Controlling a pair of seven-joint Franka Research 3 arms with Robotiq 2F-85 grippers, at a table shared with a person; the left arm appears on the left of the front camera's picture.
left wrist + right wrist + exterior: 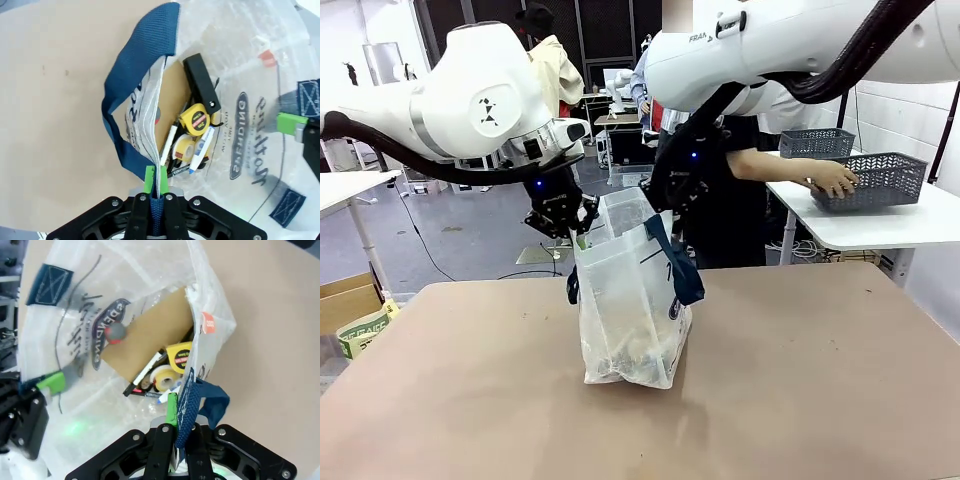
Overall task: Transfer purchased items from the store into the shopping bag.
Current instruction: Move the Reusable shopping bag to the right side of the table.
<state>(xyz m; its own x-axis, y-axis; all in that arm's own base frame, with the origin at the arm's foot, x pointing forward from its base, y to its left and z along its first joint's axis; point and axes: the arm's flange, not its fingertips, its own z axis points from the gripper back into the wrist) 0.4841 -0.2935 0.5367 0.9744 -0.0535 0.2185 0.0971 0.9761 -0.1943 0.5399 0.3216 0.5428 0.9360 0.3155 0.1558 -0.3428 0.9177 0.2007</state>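
nearest, the left gripper has its jaws pressed together on the rim and navy strap of the shopping bag; the right gripper is clamped the same way on the other navy handle and the bag's edge beside it. from the front, the bag stands upright near the middle of the brown table, its mouth stretched between the two grippers, the left gripper on the picture-left rim and the right gripper on the opposite rim. down inside lie a flat brown cardboard piece, a black oblong item, a yellow tape measure, a roll of yellowish tape, a white pen and a white-and-blue tube, all bunched together against the cardboard. across the table a person's hand rests on a dark grey basket that sits on a white side table, well apart from the bag; a second grey basket sits just behind it
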